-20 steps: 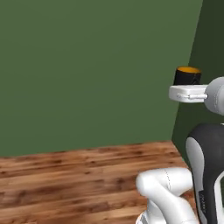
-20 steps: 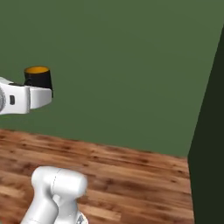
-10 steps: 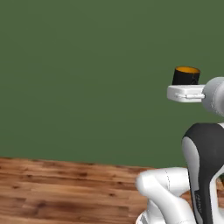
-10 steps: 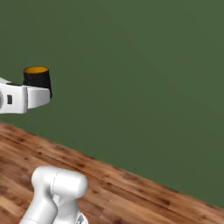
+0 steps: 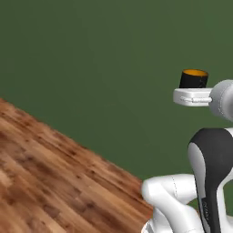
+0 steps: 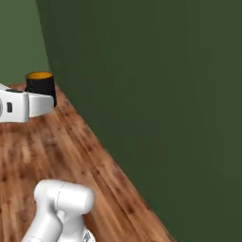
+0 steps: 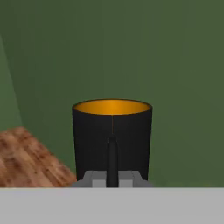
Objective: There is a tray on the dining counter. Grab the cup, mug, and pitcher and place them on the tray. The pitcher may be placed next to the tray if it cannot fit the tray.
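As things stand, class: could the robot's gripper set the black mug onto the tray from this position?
Probably not yet. The gripper is shut on the mug and holds it upright, but ahead lie just a green wall and wooden floor, no tray.

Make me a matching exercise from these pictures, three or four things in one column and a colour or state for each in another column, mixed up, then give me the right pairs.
Things:
1. mug
2. gripper
3. wall
4. floor

Colours or states:
A. brown wooden planks
B. plain dark green
C. black outside, orange inside, upright
D. shut on the mug's handle, holding it up off the floor

Pairs: 1-C, 2-D, 3-B, 4-A
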Controlling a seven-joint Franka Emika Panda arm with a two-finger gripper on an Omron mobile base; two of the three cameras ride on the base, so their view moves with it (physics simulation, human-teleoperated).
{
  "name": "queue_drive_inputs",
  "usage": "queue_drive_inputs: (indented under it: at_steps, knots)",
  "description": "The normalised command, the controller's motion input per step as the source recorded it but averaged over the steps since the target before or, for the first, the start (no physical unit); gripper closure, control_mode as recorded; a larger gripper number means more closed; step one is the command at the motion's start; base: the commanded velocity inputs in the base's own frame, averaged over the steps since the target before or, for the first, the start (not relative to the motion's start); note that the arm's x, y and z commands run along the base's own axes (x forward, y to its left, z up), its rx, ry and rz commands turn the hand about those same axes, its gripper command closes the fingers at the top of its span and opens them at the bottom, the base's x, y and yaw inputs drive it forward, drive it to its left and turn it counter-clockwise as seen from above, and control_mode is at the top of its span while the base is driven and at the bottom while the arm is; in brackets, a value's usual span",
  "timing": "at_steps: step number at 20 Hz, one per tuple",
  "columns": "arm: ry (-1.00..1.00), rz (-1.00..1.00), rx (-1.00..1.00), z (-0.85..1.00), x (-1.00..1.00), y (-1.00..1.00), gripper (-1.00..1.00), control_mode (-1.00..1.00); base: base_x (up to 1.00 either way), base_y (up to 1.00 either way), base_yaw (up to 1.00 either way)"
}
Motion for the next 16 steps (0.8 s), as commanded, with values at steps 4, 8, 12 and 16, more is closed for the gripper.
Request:
queue_drive_inputs:
  at_steps: [4,8,12,16]
  knots:
    - [0.0,0.0,0.0,0.0,0.0,0.0,1.0,1.0,1.0,-0.03,0.87]
    - [0.0,0.0,0.0,0.0,0.0,0.0,1.0,1.0,1.0,-0.04,0.8]
    - [0.0,0.0,0.0,0.0,0.0,0.0,1.0,1.0,1.0,0.0,0.75]
    - [0.0,0.0,0.0,0.0,0.0,0.0,1.0,1.0,1.0,-0.12,0.41]
